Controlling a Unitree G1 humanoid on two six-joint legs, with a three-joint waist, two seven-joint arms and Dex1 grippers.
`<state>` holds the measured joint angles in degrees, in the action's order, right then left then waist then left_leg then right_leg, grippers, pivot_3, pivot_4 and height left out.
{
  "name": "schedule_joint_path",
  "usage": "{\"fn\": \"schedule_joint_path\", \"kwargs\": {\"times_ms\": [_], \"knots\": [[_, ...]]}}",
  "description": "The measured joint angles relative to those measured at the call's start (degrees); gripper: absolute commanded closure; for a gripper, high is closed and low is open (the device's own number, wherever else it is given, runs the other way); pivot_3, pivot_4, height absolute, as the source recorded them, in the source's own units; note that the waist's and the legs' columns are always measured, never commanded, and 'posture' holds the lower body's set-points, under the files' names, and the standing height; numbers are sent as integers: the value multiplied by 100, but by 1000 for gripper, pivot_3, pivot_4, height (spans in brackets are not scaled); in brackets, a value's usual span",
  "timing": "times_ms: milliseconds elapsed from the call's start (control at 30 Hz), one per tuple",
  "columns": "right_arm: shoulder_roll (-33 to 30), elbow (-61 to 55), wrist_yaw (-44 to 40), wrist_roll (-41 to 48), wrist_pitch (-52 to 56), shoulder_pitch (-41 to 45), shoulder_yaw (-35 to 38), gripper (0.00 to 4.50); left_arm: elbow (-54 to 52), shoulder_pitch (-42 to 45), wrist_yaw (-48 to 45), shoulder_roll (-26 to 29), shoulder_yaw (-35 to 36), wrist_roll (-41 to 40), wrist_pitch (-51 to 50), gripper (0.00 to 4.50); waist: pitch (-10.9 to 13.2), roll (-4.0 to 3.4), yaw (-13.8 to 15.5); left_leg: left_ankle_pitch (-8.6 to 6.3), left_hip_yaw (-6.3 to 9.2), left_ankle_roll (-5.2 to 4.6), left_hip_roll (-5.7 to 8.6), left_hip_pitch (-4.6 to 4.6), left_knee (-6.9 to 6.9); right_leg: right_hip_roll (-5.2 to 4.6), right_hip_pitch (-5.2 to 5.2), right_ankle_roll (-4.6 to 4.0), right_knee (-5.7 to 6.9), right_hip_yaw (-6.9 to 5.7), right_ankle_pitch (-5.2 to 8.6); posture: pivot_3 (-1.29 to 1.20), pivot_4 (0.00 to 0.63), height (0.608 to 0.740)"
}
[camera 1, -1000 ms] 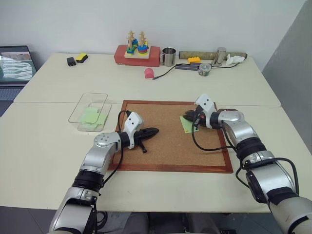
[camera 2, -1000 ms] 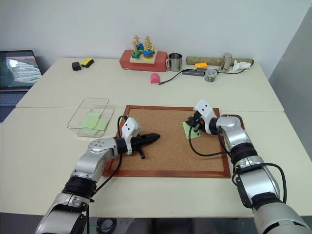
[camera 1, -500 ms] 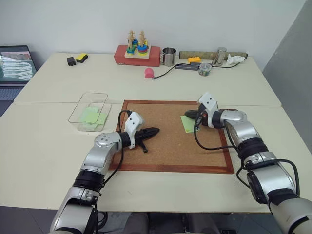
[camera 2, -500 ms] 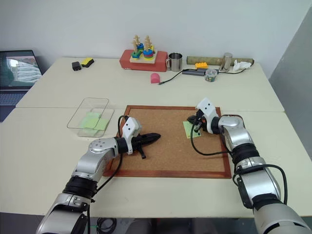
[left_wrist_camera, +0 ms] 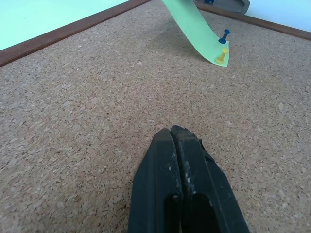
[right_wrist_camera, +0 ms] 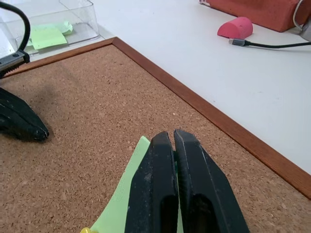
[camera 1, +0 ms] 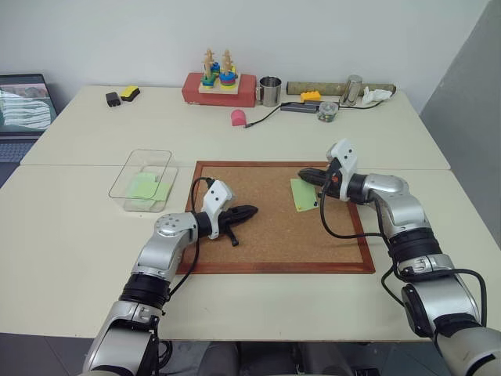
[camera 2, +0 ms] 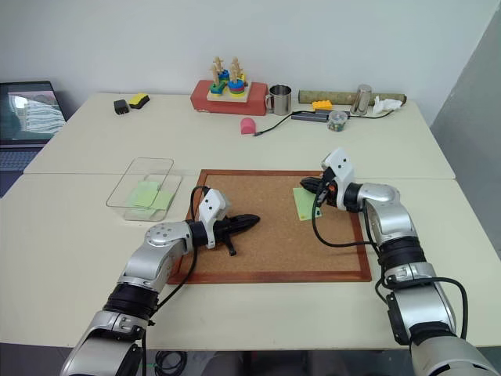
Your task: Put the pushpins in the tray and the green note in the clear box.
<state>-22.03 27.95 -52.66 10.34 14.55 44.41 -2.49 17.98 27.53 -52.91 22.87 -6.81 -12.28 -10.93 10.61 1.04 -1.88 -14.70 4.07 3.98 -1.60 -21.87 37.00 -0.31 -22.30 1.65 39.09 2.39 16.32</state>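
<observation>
While the left claw (camera 1: 249, 210) rests closed on the corkboard (camera 1: 258, 251), the green note (camera 1: 302, 195) lies at 3 o'clock, pinned by two pushpins (left_wrist_camera: 223, 46); right claw (camera 1: 304, 174) closed above it; clear box (camera 1: 144, 178) at 10 o'clock.

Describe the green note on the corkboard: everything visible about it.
The green note is a thin, light lime-green paper slip, rectangular, on the right part of the corkboard. One end is held down by a yellow pushpin, with a blue pushpin right beside that corner; whether the blue one pierces the paper cannot be told. The other end curls up off the cork. The shut right gripper hangs over its far end; contact with the paper cannot be told.
</observation>
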Motion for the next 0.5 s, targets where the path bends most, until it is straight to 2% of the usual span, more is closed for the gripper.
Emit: {"fn": "schedule_joint_path", "kwargs": {"times_ms": [233,500], "knots": [[-326,-599,16,203,284,-242,185,4446,-40,-20,-23,-24,-19,9,-4,4500,0,0,8,0,0,0,1,-2,-1,-1,1,0,-4,0,0,0,150,740],[-1274,-773,275,-33,324,-717,348,4446,-51,-27,-36,-45,-24,8,-8,4500,-1,-1,12,0,-1,-1,3,-2,-1,-1,1,1,-6,0,1,0,150,740]]}}
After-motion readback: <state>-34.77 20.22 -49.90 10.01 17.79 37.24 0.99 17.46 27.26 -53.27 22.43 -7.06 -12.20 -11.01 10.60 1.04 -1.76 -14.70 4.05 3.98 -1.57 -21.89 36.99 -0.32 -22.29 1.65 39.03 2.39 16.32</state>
